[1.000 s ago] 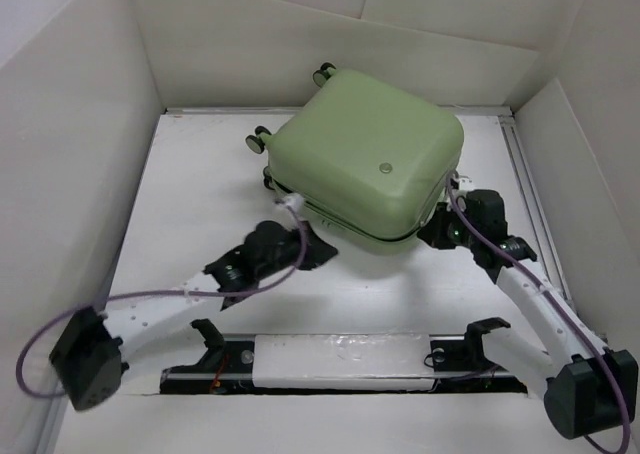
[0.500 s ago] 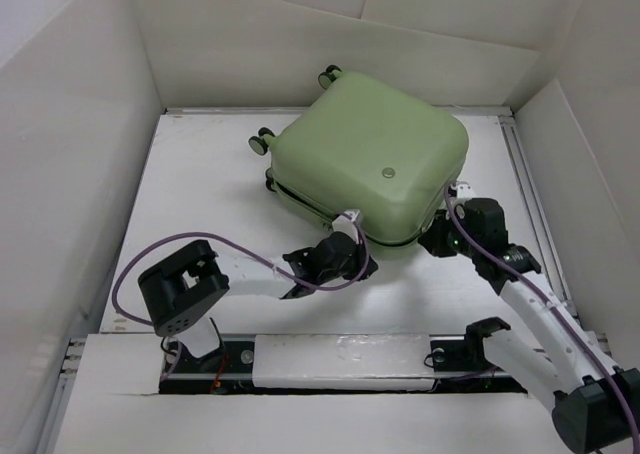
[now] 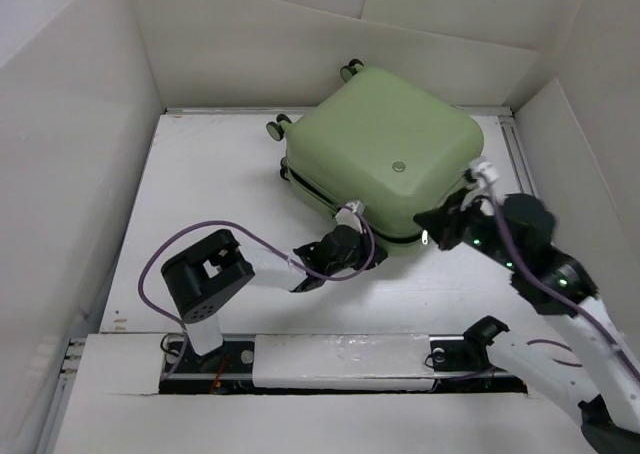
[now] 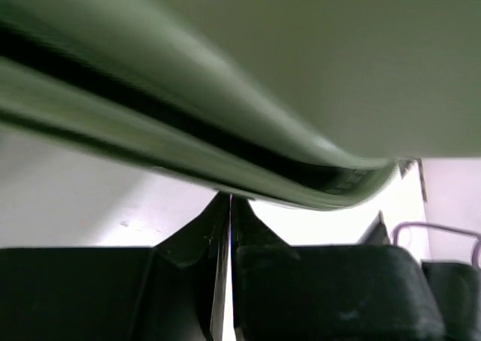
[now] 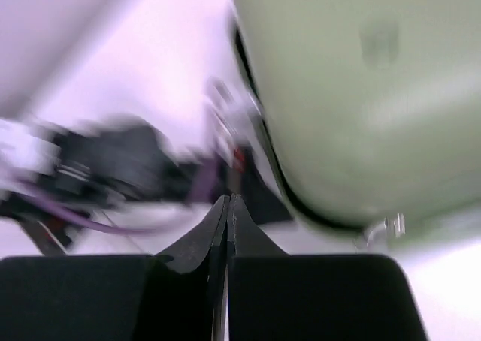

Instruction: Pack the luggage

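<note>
The luggage [image 3: 385,144] is a pale sage-green hard-shell suitcase lying flat and closed at the back of the table, silver badge [image 3: 398,166] up, wheels [image 3: 350,71] toward the back left. My left gripper [image 3: 372,246] is shut and empty, its tips against the suitcase's near edge; in the left wrist view the tips [image 4: 229,199] touch just under the shell's seam [image 4: 225,142]. My right gripper [image 3: 424,222] is shut and empty beside the suitcase's near right corner; the right wrist view is blurred, showing the shell [image 5: 361,86] to the right of the tips [image 5: 228,200].
White walls enclose the table [image 3: 210,194] on the left, back and right. The suitcase's right side lies near the right wall rail [image 3: 520,154]. A silver zip pull [image 5: 383,228] hangs at the seam. The left arm's base [image 3: 205,284] stands at the near left.
The suitcase has slid right and toward the back. My left arm folded in and followed its near edge rightward. My right gripper rose at the near right corner.
</note>
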{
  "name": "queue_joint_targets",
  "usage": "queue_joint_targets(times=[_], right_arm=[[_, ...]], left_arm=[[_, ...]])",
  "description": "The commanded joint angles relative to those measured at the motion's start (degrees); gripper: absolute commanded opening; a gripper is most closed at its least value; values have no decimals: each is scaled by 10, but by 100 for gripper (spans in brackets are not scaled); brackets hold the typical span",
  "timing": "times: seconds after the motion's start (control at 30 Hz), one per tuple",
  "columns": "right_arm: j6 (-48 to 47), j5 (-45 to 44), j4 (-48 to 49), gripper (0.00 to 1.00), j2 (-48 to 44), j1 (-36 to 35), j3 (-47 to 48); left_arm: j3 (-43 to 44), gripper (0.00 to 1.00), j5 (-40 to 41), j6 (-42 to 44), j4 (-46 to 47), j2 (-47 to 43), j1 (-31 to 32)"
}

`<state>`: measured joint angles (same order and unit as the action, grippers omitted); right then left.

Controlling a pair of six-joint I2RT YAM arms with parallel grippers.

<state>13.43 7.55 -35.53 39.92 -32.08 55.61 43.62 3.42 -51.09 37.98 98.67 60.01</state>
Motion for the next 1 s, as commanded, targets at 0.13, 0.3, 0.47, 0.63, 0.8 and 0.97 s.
queue_joint_targets(times=[0.13,0.3,0.47,0.63,0.8,0.97], right_arm=[[12,71,41,0,-37,9,59],[47,-10,14,0,-89,9,-85],[80,-47,45,0,-107,3,-124],[80,-29,64,7,-96,-2,-126],[94,-18,94,21,-112,-15,-163],[94,-18,94,43,-133,-26,-182]], left_arm=[[13,0,20,-24,45,4,-22],[-23,0,15,-30,55,-24,-22],[-104,11,19,-37,35,-168,-56],[-199,52,-92,-79,4,-333,-243],[-183,80,-251,-132,20,-362,-486],[-50,100,-301,-127,-23,-243,-523]])
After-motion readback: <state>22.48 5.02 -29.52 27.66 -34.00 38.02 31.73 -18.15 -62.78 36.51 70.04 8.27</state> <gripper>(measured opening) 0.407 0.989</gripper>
